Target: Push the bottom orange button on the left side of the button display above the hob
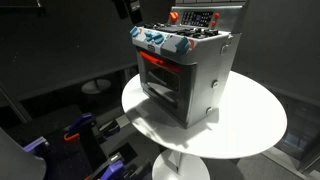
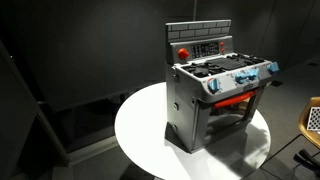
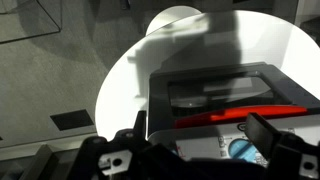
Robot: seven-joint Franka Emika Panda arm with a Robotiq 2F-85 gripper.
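The grey toy cooker stands on a white round table [image 1: 250,125] [image 2: 140,130]. Its upright button display [image 1: 203,17] [image 2: 203,46] rises behind the dark hob [image 1: 188,35] [image 2: 225,68]. A small orange-red button [image 2: 183,52] sits low on the display's left side and also shows in an exterior view [image 1: 175,17]. My gripper [image 3: 200,145] is open and empty, its two dark fingers wide apart. It hovers above the cooker's front, over a blue knob [image 3: 245,148] and the red oven handle [image 3: 235,115]. It is apart from the display. The gripper barely shows at the top edge in an exterior view [image 1: 127,8].
Blue knobs [image 1: 155,40] [image 2: 240,80] line the cooker's front strip above the dark oven window [image 1: 160,65] [image 2: 232,100]. Purple clamps sit on my dark stand. A chair [image 2: 312,120] stands at the side.
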